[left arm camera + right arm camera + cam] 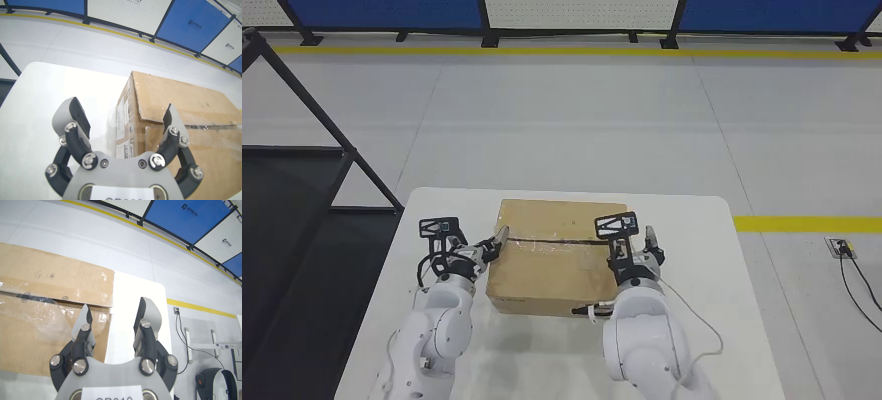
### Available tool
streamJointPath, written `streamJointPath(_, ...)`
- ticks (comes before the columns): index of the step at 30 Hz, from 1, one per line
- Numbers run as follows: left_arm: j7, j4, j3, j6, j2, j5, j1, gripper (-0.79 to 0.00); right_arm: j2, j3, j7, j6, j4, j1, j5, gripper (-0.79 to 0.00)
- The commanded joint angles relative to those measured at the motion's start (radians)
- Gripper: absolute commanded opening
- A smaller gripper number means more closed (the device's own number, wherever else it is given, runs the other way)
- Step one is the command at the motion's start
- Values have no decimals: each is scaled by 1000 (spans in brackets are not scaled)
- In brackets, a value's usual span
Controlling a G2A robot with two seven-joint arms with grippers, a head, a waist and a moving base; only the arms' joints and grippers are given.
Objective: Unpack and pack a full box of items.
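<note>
The white bench [702, 260] carries one brown cardboard box [547, 270] at its middle. The box's top flaps are down and a seam runs along its length. The left gripper [122, 103] hangs at the box's left end with its fingers apart. One finger [171, 117] is over the top by the seam's end and the other [79, 115] is off the box, above bare bench. The right gripper [113, 303] is at the box's right end, also spread. One finger [85, 317] is at the seam and the other [146, 313] is past the box's edge. Whether either touches the cardboard cannot be told. Clear tape [47, 315], wrinkled, lies along the seam, where a dark gap shows. White labels [122, 113] sit on the box's left end face.
</note>
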Motion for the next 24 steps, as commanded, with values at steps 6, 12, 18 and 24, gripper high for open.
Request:
streamJointPath(6, 4, -7, -4, 2, 1, -3, 7, 0, -3, 33, -106, -184, -112, -90, 304, -182)
streamJointPath(12, 0, -8, -3, -3, 2, 0, 7, 0, 9, 99, -127, -301, -154, -176, 387, -397)
streamJointPath(18, -4, -7, -1, -6, 2, 2, 4, 0, 8, 98, -152, -310, -126, -190, 373, -511)
streamJointPath(24, -7, -6, -2, -6, 3, 4, -1, 0, 2, 83, -148, -308, -86, -157, 352, -560)
